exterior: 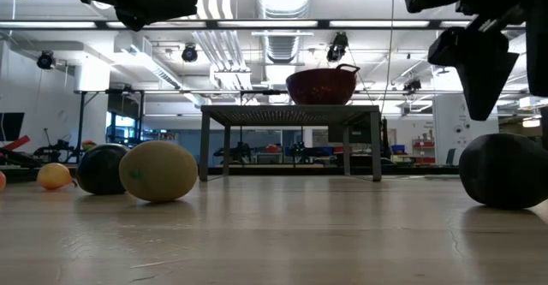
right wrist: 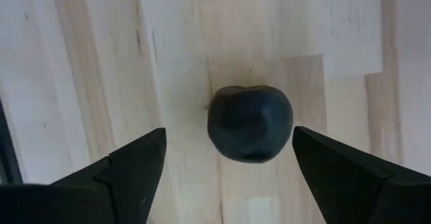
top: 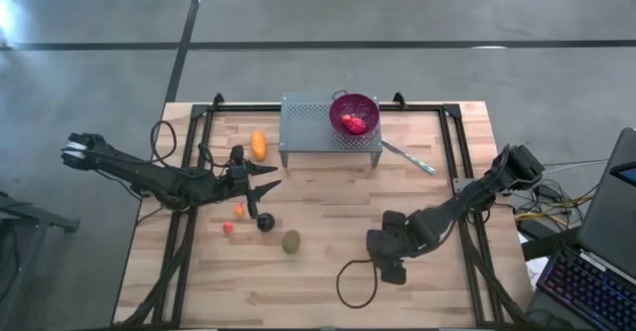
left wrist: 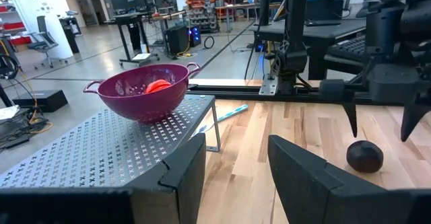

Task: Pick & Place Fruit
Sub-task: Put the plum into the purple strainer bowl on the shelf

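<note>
My right gripper (right wrist: 229, 134) is open and points down over a near-black round fruit (right wrist: 250, 123) that rests on the table; one finger stands on either side of it, apart from it. In the low view this fruit (exterior: 503, 170) sits under the gripper (exterior: 479, 71). My left gripper (top: 270, 178) is open and hovers level, pointing toward the table's right. On the boards near it lie an elongated orange fruit (top: 258, 144), a small orange ball (top: 239, 210), a red ball (top: 228, 228), a second black round (top: 265, 222) and a brown-green oval (top: 290, 241).
A purple perforated bowl (top: 355, 112) with red fruit (left wrist: 159, 86) inside stands on a grey perforated metal stand (top: 308, 132) at the table's far middle. A thin silver utensil (top: 407, 157) lies to the stand's right. A black cable loop (top: 353, 281) lies near the right arm.
</note>
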You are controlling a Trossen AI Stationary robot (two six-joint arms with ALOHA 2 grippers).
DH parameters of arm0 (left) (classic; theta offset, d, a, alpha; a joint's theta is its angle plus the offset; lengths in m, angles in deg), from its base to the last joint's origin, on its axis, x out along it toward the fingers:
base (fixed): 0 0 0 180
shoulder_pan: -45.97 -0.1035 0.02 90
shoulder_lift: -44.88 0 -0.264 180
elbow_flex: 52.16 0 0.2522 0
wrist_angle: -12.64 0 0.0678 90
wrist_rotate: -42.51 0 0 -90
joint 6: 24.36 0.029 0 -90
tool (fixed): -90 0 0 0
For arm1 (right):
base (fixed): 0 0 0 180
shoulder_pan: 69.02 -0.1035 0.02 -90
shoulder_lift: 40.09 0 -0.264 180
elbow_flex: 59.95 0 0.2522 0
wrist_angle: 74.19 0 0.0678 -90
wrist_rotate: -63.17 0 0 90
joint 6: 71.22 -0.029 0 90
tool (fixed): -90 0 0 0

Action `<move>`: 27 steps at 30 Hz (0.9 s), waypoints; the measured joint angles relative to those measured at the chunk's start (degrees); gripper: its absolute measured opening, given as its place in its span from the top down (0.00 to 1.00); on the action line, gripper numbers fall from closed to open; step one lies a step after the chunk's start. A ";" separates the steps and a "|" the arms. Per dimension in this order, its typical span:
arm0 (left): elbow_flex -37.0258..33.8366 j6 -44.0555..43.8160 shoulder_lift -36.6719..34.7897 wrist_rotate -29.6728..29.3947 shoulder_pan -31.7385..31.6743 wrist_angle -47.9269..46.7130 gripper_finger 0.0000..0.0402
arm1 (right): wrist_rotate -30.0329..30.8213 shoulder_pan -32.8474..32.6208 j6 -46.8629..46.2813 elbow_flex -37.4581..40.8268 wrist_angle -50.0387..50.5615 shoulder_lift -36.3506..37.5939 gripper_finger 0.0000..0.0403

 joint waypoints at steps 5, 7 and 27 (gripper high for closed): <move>0.00 0.00 0.00 -0.02 -0.01 0.00 0.58 | 0.01 0.00 -0.25 2.51 -3.19 0.00 0.24; 0.00 0.00 0.00 -0.02 0.00 0.00 0.58 | 0.01 0.00 -0.45 3.70 -4.57 0.00 0.24; 0.00 0.00 -0.02 -0.02 0.00 0.01 0.58 | 0.03 0.04 -0.68 12.56 -18.72 -3.19 0.15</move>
